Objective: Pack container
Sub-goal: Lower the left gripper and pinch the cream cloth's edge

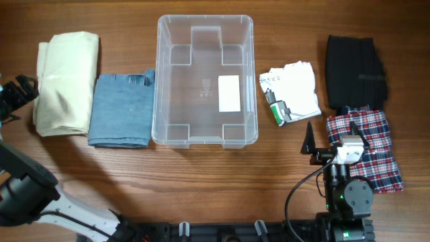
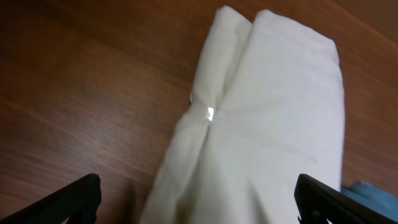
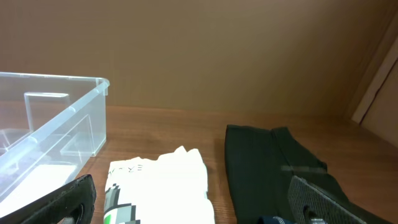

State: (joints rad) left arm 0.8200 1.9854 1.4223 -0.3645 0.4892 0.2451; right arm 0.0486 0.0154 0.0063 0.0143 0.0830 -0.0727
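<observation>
Air fills wide-open left pincer (image 2: 198,190) and right pincer (image 3: 193,190).

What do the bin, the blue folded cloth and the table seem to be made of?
The bin looks like clear, glossy hard plastic; the table shows through it. The blue cloth is probably denim: matte, faded, with stitched seams. The table seems wood or a wood-look surface, brown with grain lines; which one is unclear.

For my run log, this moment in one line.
container empty | left gripper open over cream cloth | right gripper open, holding nothing
</observation>
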